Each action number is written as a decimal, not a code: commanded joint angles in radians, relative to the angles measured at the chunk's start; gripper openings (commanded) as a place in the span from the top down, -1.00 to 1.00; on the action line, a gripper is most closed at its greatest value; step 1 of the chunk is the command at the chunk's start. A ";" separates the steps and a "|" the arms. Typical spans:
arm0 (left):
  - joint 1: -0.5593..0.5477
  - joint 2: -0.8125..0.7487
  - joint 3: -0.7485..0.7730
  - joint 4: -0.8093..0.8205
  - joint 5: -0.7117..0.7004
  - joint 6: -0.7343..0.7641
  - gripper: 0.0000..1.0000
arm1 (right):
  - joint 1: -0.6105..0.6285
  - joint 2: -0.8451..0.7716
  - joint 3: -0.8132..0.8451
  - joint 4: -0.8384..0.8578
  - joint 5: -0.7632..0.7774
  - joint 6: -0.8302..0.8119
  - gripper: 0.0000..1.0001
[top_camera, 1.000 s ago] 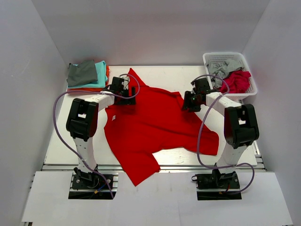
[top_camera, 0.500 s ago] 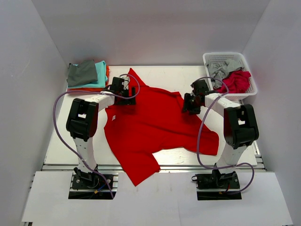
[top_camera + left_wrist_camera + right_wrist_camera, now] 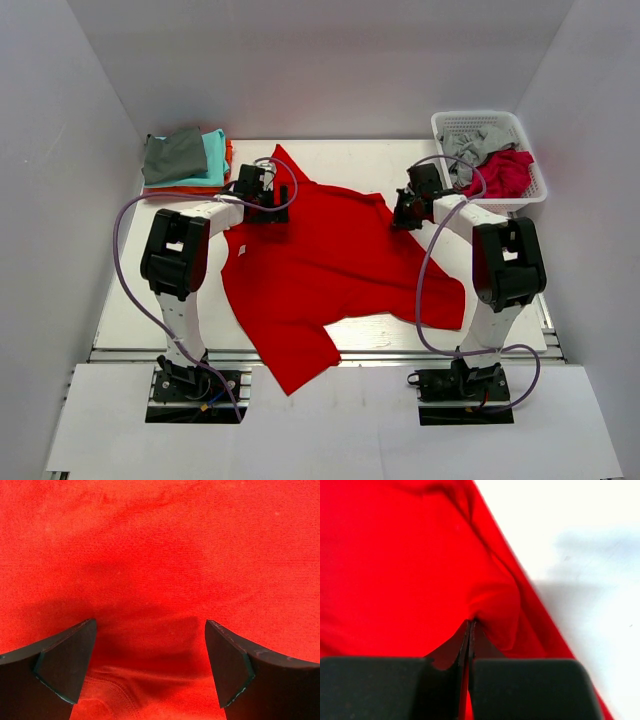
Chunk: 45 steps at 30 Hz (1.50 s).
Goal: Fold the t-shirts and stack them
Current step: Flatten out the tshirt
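At the upper left of the top view, a pile of folded t-shirts (image 3: pixel 185 162) lies on the table (image 3: pixel 345 155), with a grey one on top and teal and orange ones under it. Just right of it, the left gripper (image 3: pixel 150 650) hangs low over the red t-shirt (image 3: pixel 320 265), with its jaws spread wide and nothing between them. The red t-shirt lies spread across the middle of the frame. At its upper right edge, the right gripper (image 3: pixel 470 630) is pressed together on a small fold of the red cloth. At the upper right, a white basket (image 3: pixel 476 115) holds a grey shirt (image 3: pixel 468 145) and a crimson shirt (image 3: pixel 505 172).
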 commanded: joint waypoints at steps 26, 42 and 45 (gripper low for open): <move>0.018 0.098 0.165 -0.068 -0.091 0.062 -1.00 | -0.042 0.517 0.903 0.049 0.775 -0.332 1.00; 0.018 0.060 0.256 -0.072 -0.056 0.031 -1.00 | 0.006 0.290 0.693 0.039 0.257 -0.455 -0.81; 0.007 0.006 0.210 -0.072 -0.047 0.020 -1.00 | 0.023 0.239 0.627 -0.013 0.174 -0.377 -0.81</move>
